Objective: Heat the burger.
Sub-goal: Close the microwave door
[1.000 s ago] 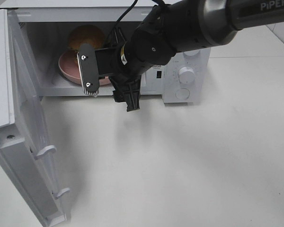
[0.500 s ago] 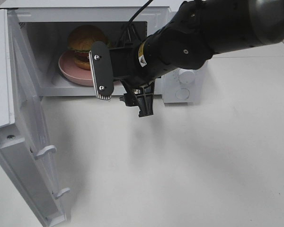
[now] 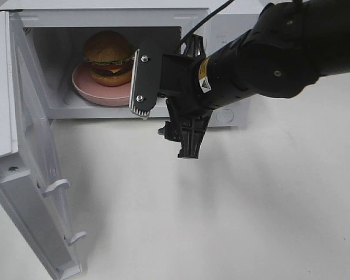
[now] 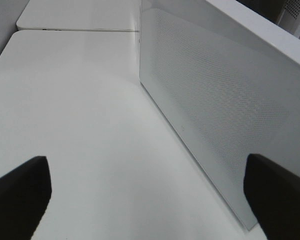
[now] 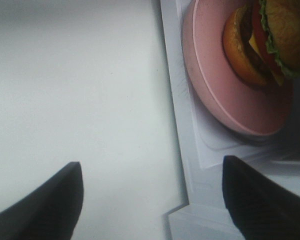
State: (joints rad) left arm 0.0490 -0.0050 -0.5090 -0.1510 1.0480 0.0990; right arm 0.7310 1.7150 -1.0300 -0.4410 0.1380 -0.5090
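Observation:
The burger [image 3: 109, 57] sits on a round pink plate [image 3: 93, 92] inside the open microwave [image 3: 105, 14], toward its left side. My right gripper [image 3: 166, 112] hangs just outside the microwave's opening, to the right of the plate, open and empty, with one flat finger [image 3: 143, 83] up and the other low. In the right wrist view the burger [image 5: 272, 35] and plate [image 5: 220, 85] lie beyond the open right gripper [image 5: 152, 200]. My left gripper [image 4: 147, 200] is open and empty over the bare table, beside a white perforated panel [image 4: 215, 100] of the microwave.
The microwave door [image 3: 32, 169] stands swung wide open at the left, reaching toward the table's front edge. The right arm [image 3: 268, 52] covers most of the control panel. White tabletop [image 3: 233, 204] spreads in front of and to the right of the microwave.
My right gripper has drawn back out of the microwave's opening, rightward and slightly toward the front. The burger and plate, partly hidden before, now show more fully. The left gripper's state is unchanged.

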